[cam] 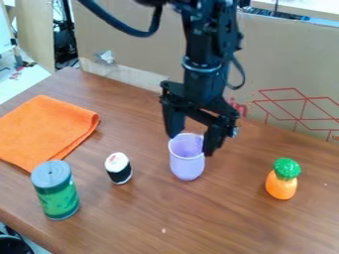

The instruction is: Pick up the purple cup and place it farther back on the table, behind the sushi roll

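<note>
spread pincer (193,146) at smooth rounded cup (187,166)

orange cloth (43,130) cropped at left, arm (204,47) cropped at top, inner bottom of purple cup (187,165) hidden

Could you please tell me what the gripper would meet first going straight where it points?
Most likely the tall light purple cup, its rim at the tips of the gripper, though depth is unclear.

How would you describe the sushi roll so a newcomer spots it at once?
On the wooden table, find the orange cloth at the picture's left. To its lower right, between the green can and purple cup, stands the sushi roll. It alone has a white top and black side.
</note>
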Robot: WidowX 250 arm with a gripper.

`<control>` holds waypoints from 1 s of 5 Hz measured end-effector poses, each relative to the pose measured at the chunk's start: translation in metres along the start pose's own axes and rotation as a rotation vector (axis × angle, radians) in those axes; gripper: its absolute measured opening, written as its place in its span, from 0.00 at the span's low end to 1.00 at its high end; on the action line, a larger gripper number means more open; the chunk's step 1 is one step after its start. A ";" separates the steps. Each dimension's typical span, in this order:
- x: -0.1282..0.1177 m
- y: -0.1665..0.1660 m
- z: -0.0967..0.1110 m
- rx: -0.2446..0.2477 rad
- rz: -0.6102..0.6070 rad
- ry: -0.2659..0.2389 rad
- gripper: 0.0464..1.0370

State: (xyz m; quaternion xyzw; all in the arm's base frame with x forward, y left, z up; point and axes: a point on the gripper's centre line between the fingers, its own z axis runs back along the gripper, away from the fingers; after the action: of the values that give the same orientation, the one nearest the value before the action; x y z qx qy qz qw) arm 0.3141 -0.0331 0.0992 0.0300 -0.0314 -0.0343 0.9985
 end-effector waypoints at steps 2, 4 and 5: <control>0.013 -0.001 -0.015 -0.033 -0.013 0.002 0.96; 0.015 -0.002 -0.032 -0.029 -0.012 0.031 0.96; 0.019 -0.005 -0.033 -0.053 -0.018 0.004 0.96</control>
State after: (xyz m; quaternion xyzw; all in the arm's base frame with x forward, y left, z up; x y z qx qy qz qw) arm 0.3349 -0.0373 0.0667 0.0039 -0.0280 -0.0440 0.9986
